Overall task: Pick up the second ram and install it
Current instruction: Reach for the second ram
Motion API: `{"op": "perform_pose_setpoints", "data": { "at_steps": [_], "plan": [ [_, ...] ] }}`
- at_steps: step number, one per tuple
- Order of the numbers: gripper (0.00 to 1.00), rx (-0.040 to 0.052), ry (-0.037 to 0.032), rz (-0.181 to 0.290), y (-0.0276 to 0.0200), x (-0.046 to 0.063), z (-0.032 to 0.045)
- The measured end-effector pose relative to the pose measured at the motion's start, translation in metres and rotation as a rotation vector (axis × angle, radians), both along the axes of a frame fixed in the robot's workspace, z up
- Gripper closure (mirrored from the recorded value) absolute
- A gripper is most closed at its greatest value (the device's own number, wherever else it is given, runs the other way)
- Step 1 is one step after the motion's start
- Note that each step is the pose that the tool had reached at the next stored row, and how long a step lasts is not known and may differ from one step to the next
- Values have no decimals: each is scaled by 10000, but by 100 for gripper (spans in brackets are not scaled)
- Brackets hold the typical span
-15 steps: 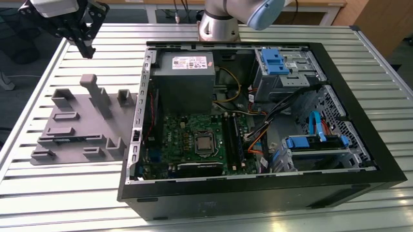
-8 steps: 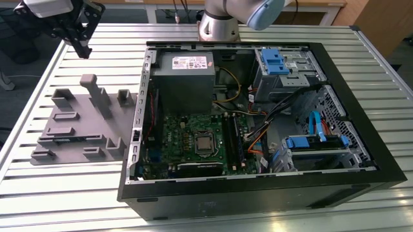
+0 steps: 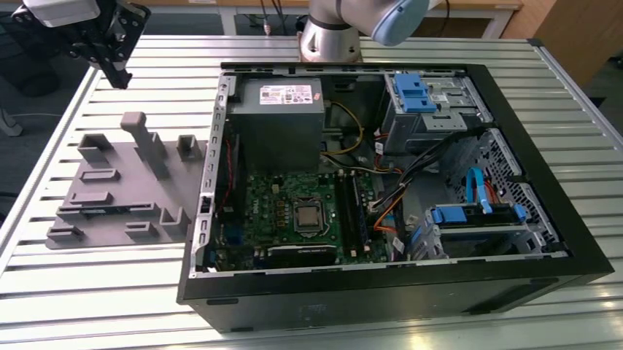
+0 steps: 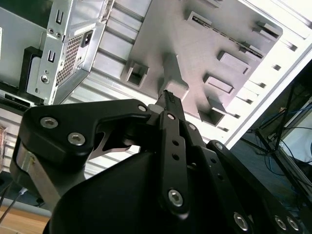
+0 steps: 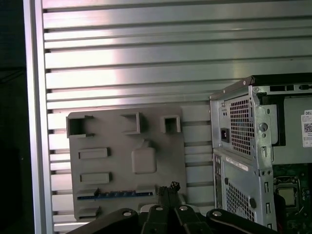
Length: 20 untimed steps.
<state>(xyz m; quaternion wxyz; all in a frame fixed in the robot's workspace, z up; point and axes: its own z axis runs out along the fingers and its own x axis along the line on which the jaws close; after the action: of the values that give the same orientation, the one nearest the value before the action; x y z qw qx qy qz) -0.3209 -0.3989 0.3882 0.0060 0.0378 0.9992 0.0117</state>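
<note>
Slatted metal worktop (image 3: 409, 51) is noted, carrying an open black computer case (image 3: 545, 270) lying on its side at the exterior view's right. A green motherboard (image 3: 282, 211) is exposed within the case. A grey fixture plate (image 3: 107, 197) with raised holders is laid just beside the case, at the exterior view's left.

The second ram (image 5: 114, 195) is seen in the first wrist view as a long dark-blue stick. It is seated edgewise in a slot of the fixture plate, on the side away from the three box-shaped holders.

The tool (image 3: 119, 79) is held above the far left corner of the worktop, well apart from the case. Its jaws are observed closed together with nothing between them. No contact with the ram or the plate is recorded.
</note>
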Motion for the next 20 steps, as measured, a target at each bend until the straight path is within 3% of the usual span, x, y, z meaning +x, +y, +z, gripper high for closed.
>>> {"op": "perform_pose_setpoints", "data": {
  "at_steps": [20],
  "plan": [
    [89,0,5,0,0,-160,-10]
  ]
}}
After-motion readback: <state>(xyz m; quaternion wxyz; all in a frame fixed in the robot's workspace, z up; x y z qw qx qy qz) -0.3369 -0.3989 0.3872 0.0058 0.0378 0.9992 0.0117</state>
